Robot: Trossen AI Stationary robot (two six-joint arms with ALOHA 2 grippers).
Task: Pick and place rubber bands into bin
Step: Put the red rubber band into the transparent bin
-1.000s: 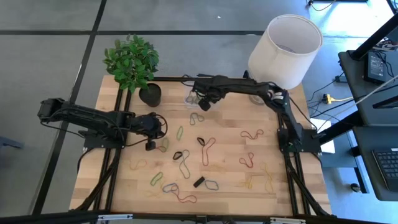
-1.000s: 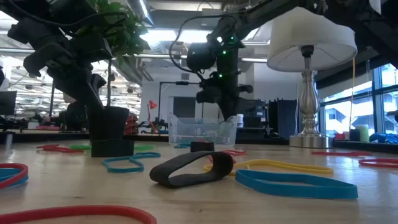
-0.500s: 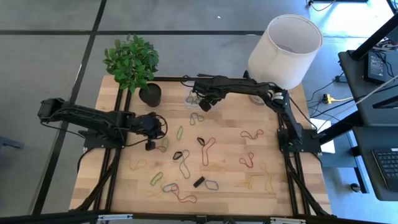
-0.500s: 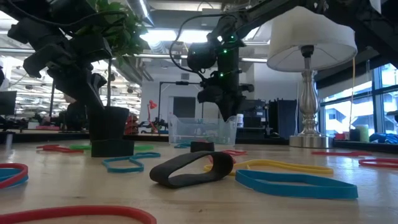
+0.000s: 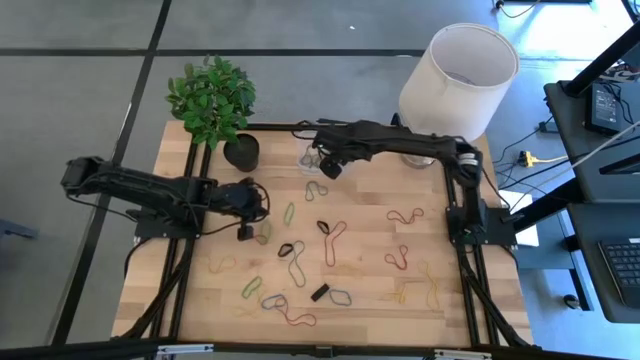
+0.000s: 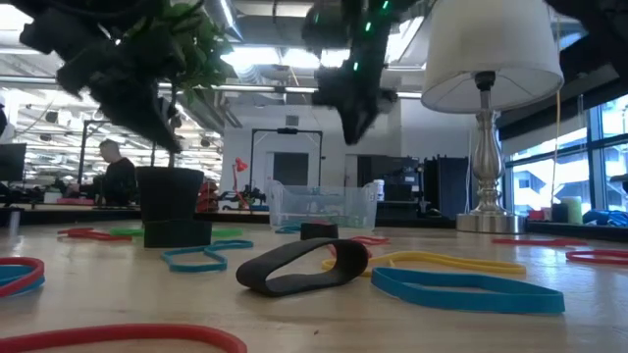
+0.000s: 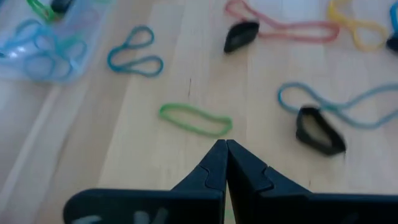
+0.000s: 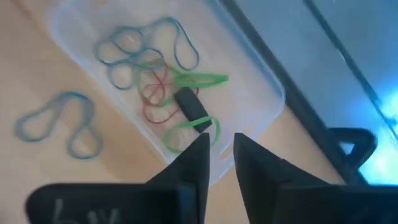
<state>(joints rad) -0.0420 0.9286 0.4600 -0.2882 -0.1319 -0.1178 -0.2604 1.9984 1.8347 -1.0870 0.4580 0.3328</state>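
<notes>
Right gripper [image 8: 217,155] jaws slightly parted, empty, over bin [image 8: 261,93]

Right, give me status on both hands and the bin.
Right hand open, empty, above the bin. Left hand shut, empty, near a green rubber band. Several bands in bin, many loose on the table. Nothing blocking.

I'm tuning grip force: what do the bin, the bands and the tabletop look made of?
The bin looks like clear, glossy plastic: the bands inside show through its wall. The green band looks like thin, matte rubber, lying in a floppy loop. The tabletop seems pale wood planks with visible seams.
</notes>
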